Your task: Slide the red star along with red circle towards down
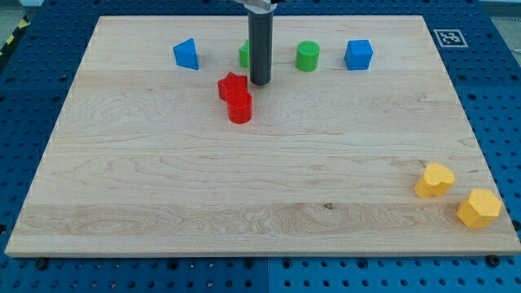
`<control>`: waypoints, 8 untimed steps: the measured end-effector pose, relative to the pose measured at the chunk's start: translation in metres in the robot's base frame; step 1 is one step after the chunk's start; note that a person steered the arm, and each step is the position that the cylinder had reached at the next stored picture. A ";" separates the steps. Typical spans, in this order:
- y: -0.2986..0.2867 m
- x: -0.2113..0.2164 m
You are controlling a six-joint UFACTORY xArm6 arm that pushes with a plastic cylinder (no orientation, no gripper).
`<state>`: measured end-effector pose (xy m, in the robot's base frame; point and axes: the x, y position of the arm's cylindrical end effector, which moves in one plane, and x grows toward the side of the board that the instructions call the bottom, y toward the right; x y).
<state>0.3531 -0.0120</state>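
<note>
Near the top left of the wooden board (pixel 122 187) stands a blue block (pixel 186 54), with a wedge-like shape, well apart from the left edge. To its right, a green block (pixel 244 54) is mostly hidden behind the dark rod, so I cannot tell its shape. The rod comes down from the view's top and my tip (pixel 260 83) rests on the board just to the right of the red star (pixel 232 85), close to it; whether they touch I cannot tell. The rod has no jaws, so there is nothing open or closed to tell. The red circle (pixel 239 107) lies directly below the star and touches it. Below these two red blocks the board is free all the way to the bottom edge. Further right in the top row are a green cylinder (pixel 308 56) and a blue cube (pixel 358 54). In the lower right corner, near the right edge, sit a yellow heart-like block (pixel 434 180) and a yellow hexagon block (pixel 479 207), just beside each other.
</note>
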 end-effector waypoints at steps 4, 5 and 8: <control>-0.033 -0.001; -0.033 0.002; -0.030 0.050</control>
<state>0.4033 -0.0419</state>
